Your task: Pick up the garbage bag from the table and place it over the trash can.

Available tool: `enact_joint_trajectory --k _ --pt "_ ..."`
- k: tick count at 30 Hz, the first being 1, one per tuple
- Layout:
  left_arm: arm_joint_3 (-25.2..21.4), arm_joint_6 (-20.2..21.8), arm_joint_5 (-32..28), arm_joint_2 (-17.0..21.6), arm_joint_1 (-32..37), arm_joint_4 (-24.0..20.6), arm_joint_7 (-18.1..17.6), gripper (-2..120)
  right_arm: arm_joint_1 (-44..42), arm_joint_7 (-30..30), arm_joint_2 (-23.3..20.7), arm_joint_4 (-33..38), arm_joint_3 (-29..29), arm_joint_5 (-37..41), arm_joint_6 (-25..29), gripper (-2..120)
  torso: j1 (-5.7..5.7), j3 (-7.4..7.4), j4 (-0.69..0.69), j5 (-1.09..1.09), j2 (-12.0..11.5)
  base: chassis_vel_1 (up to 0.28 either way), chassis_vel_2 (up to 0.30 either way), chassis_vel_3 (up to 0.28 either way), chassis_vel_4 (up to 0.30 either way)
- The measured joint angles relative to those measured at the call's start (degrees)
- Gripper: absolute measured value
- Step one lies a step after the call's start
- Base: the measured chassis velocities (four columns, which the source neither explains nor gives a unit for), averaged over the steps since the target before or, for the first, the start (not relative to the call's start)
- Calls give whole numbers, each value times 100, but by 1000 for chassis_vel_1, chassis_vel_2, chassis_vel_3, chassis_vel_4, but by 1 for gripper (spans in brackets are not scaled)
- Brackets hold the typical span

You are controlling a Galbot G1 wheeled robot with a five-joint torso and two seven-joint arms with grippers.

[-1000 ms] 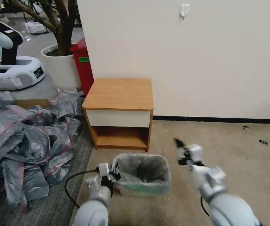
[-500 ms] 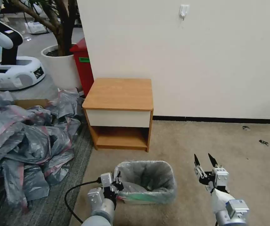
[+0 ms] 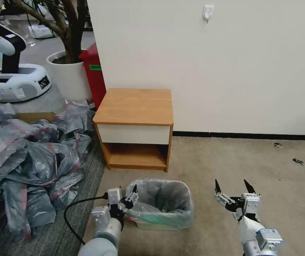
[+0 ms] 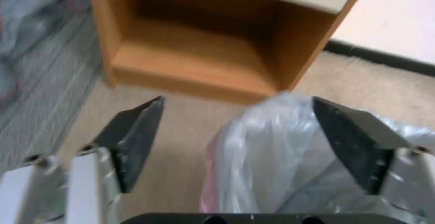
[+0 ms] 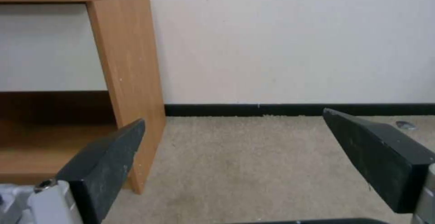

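The trash can stands on the carpet in front of the table. The silvery-grey garbage bag lines it and is folded over its rim. My left gripper is open at the can's left corner. In the left wrist view, that gripper has the bag's bunched corner between its spread fingers, not pinched. My right gripper is open and holds nothing, a short way off the can's right side. In the right wrist view, the open right gripper has bare carpet and wall behind it.
A big heap of grey bags covers the floor on the left. A red bin, a white plant pot and another robot stand behind it. A black cable trails from my left arm. Open carpet lies to the right.
My right gripper has swung down and away from the can's right rim and spread its fingers wider. The left gripper has opened at the left corner, and the can has shifted slightly left.
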Motion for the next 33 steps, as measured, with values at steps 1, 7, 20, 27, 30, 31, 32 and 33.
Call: enact_joint_trajectory --k 1,7,20,27,30,31,32,33 --pt "-239 -92 137 22 62 -53 446 90 -25 -6 9 3 -21 34 97 100 0 0 0 -1 0 0 0 0 0" --pt "-1050 -1365 1325 159 348 -148 1648 100 -293 -317 309 -4 -19 48 1027 100 0 0 -1 0 0 0 0 0 0" --pt "-1671 -1758 1980 175 829 -448 2165 100 -644 -430 711 -32 29 -205 1688 100 0 0 0 0 0 0 0 0 0" --pt "-1653 -1743 1970 173 822 -448 2144 100 -638 -431 705 -35 29 -206 1676 100 0 0 0 0 0 0 0 0 0" --pt "-1649 -1739 1965 173 820 -448 2137 100 -636 -431 703 -36 29 -205 1669 100 0 0 0 0 0 0 0 0 0" --pt "-1646 -1736 1961 173 818 -448 2133 100 -635 -431 701 -35 29 -206 1665 100 0 0 0 0 0 0 0 0 0" --pt "-1645 -1733 1959 173 818 -448 2129 100 -634 -430 701 -36 30 -206 1663 100 0 0 0 1 0 0 0 0 0" --pt "-1644 -1731 1956 173 817 -447 2125 100 -634 -430 700 -36 29 -206 1661 100 0 0 0 0 0 0 0 0 0"
